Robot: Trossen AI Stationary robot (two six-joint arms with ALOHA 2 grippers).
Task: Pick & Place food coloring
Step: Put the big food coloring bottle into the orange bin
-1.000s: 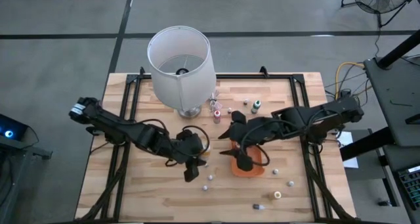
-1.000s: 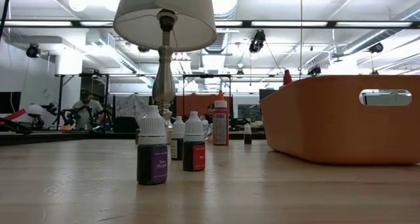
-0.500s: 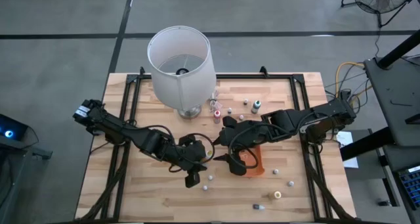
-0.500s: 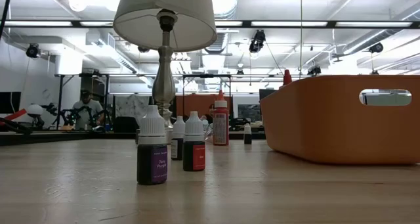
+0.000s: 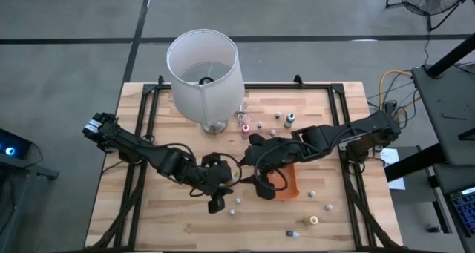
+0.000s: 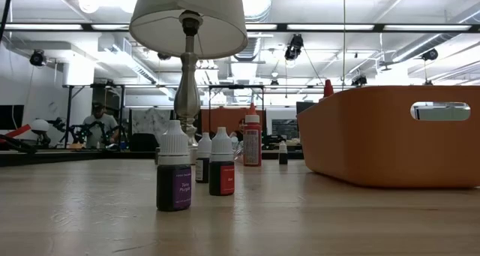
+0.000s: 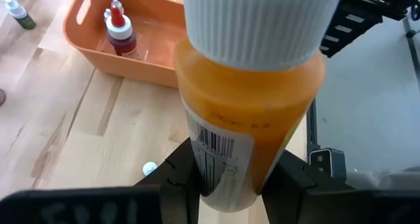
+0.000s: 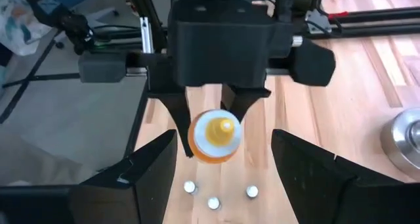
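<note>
An orange food coloring bottle [image 7: 246, 112] with a white ribbed cap is held by my left gripper [image 5: 225, 185], which is shut on it just left of the orange tray [image 5: 286, 185] at mid-table. The right wrist view shows that bottle [image 8: 213, 140] cap-first. My right gripper [image 8: 223, 178] is open and faces the bottle at the tray's left end [image 5: 258, 185]; its fingers stand apart from the bottle. Three bottles [image 7: 117, 28] stand inside the tray [image 7: 85, 37]. Other small bottles [image 6: 174, 179] stand on the wood. My left gripper pinches the orange bottle's lower body [image 7: 220, 161] between its two fingers [image 7: 289, 181], one on each side. The fingers slant down from the table's left side and lie along the bottle. The bottle is lifted clear of the table, tilted, its cap [image 8: 220, 131] toward my right gripper.
A white-shaded lamp [image 5: 204, 64] stands at the far middle, with small bottles [image 5: 289, 119] to its right. More loose bottles [image 5: 237, 202] and caps [image 5: 313, 220] lie near the front edge. The black frame rails [image 5: 338, 108] run along the table's sides.
My right gripper has moved from over the tray toward the table's left, closer to my left gripper and the orange bottle. It has stayed open. The bottle has stayed in the left gripper's hold.
</note>
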